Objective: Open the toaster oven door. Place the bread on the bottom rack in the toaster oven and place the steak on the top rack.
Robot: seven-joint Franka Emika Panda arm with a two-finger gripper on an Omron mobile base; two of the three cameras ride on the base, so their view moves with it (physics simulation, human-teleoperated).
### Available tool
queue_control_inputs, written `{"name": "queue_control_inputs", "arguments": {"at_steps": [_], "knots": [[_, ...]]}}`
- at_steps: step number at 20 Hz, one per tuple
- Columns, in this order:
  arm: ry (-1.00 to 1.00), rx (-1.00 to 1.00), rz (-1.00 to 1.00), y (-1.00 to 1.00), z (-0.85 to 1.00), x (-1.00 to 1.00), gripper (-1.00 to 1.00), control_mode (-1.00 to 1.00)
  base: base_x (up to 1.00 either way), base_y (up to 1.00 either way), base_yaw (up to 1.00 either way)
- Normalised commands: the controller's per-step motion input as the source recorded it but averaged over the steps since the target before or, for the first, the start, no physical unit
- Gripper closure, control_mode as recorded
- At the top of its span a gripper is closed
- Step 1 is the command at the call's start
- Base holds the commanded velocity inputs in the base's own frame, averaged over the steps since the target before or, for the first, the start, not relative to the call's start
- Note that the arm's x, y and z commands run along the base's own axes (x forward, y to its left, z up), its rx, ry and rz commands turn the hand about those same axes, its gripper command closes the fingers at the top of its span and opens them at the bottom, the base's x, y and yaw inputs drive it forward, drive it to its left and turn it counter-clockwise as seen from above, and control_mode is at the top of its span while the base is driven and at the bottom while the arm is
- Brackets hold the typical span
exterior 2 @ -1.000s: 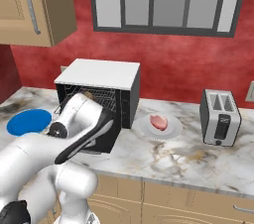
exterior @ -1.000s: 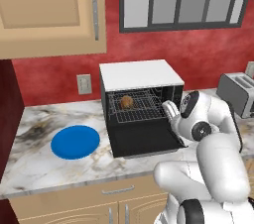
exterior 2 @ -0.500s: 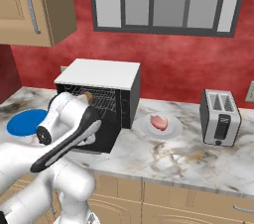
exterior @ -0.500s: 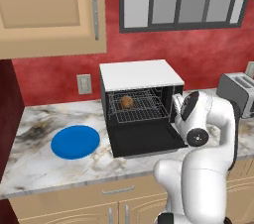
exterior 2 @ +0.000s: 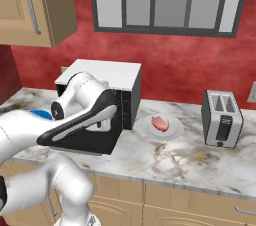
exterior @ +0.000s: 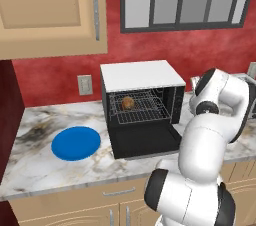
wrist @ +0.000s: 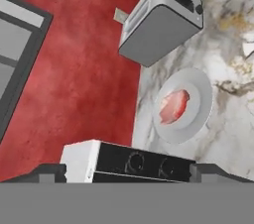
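Starting at the left of the marble counter (exterior: 40, 165) in the left base view, a round flat blue plate (exterior: 76, 143) lies bare. Just right of it stands the large boxy black toaster oven with a flat white top (exterior: 141, 104), its black front door (exterior: 145, 143) folded down flat onto the counter. Inside, a small brown bread roll (exterior: 128, 102) sits on a wire rack (exterior: 140, 108); I cannot tell which rack level it is. Further right, the white arm bends up beside the oven's right side.

In the right base view the same oven (exterior 2: 107, 77) is partly hidden by the arm's forearm. To its right, on the counter, a pale round plate (exterior 2: 161, 126) carries the red raw steak (exterior 2: 160, 122), and further right, well apart, stands a small silver slot toaster (exterior 2: 222, 118).

In the hand view the claw (wrist: 126, 172) has its two dark finger tips (wrist: 49, 172) set wide apart, holding nothing. Between them appears the oven's black knob panel (wrist: 144, 164). Beyond it lies the steak (wrist: 173, 106) on its plate (wrist: 198, 104), clear of the fingers and untouched, with the silver toaster (wrist: 161, 20) past that against the red wall (wrist: 74, 84).
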Motion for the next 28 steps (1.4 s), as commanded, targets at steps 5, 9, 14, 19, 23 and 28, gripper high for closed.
{"name": "queue_control_inputs", "arguments": {"at_steps": [5, 9, 14, 19, 23, 28], "knots": [[0.36, 0.16, -0.08, -0.68, 0.23, 0.02, -1.0, -1.0, 0.0, 0.0, 0.0], [0.47, 0.13, -0.14, -0.46, 0.13, 0.29, -1.0, -1.0, 0.0, 0.0, 0.0], [0.58, 0.13, -0.18, -0.33, 0.17, 0.46, -1.0, -1.0, 0.0, 0.0, 0.0], [0.55, 0.15, -0.15, -0.23, 0.07, 0.47, -1.0, -1.0, 0.0, 0.0, 0.0], [0.46, 0.15, -0.11, -0.16, 0.05, 0.59, -1.0, -1.0, 0.0, 0.0, 0.0], [0.29, 0.1, -0.05, -0.02, 0.53, 0.69, -1.0, -1.0, 0.0, 0.0, 0.0]]}}
